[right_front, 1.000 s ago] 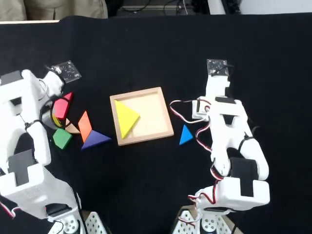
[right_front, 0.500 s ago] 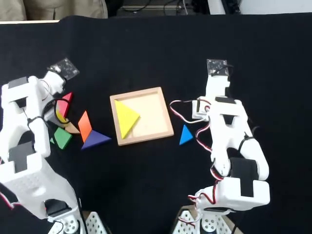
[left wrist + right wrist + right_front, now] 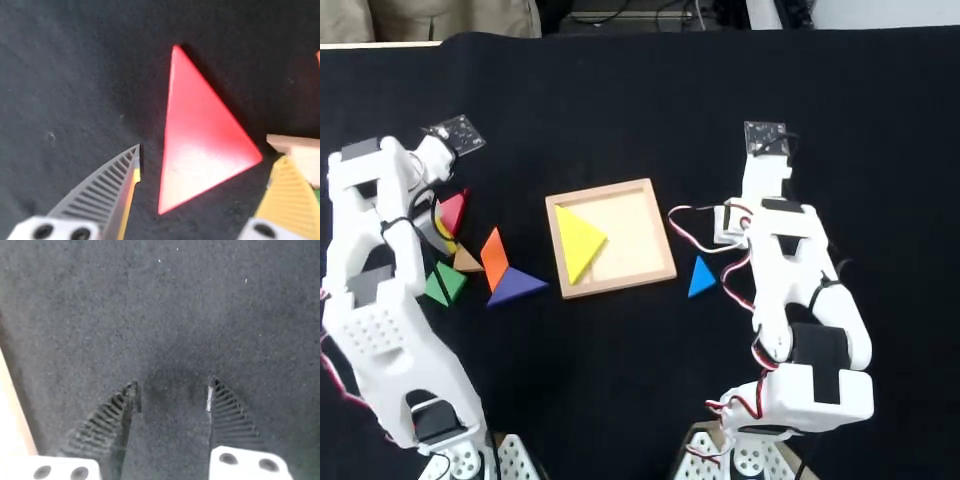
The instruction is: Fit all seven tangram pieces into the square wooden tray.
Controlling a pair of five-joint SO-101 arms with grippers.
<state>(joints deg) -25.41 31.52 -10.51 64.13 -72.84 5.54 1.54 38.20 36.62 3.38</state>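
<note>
red triangle (image 3: 200,135) lies on the black cloth (image 3: 620,100), left of the wooden tray (image 3: 600,190), between the parted fingers of the left gripper (image 3: 210,154); probably light, stiff, slick painted wood, so pinch 2 opposite edges.

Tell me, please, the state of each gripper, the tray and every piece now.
left gripper, open, straddling the red triangle.
right gripper, open, empty.
tray, holds one piece, mostly unfilled.
yellow triangle, flat inside the tray.
red triangle, flat, outside the tray.
blue triangle, flat, outside the tray.
orange piece, flat, outside the tray.
purple triangle, flat, outside the tray.
green piece, outside the tray.
tan piece, outside the tray.
</note>
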